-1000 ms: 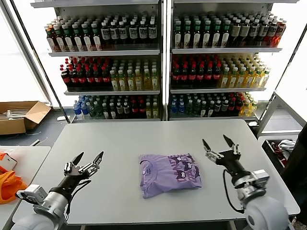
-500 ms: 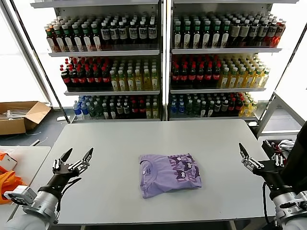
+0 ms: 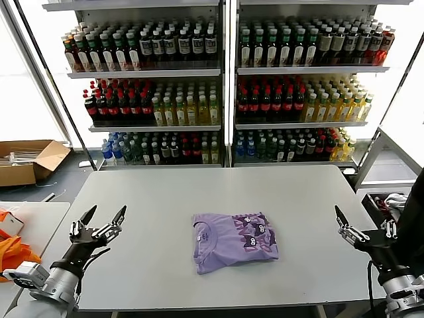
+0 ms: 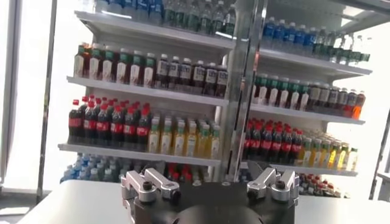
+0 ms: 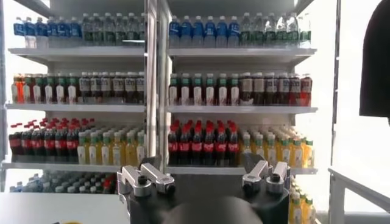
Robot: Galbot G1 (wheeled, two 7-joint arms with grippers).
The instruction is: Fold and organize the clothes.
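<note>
A folded lavender T-shirt (image 3: 234, 240) lies on the grey table (image 3: 218, 192) near its middle, with a darker purple print on its right part and a neck label on its left. My left gripper (image 3: 101, 216) is open and empty above the table's front left corner, well left of the shirt. My right gripper (image 3: 363, 222) is open and empty at the table's right edge, well right of the shirt. Both wrist views face the drink shelves and show open, empty jaws; the shirt is out of view there.
Shelves of bottled drinks (image 3: 218, 86) stand behind the table. An orange bag (image 3: 12, 255) lies on a side table at the left. A cardboard box (image 3: 26, 161) sits on the floor at far left. A bin (image 3: 391, 202) stands right of the table.
Both arms have drawn back and outward from the shirt: the left gripper moved left, the right gripper moved right to the table's edge. The shirt has not moved.
</note>
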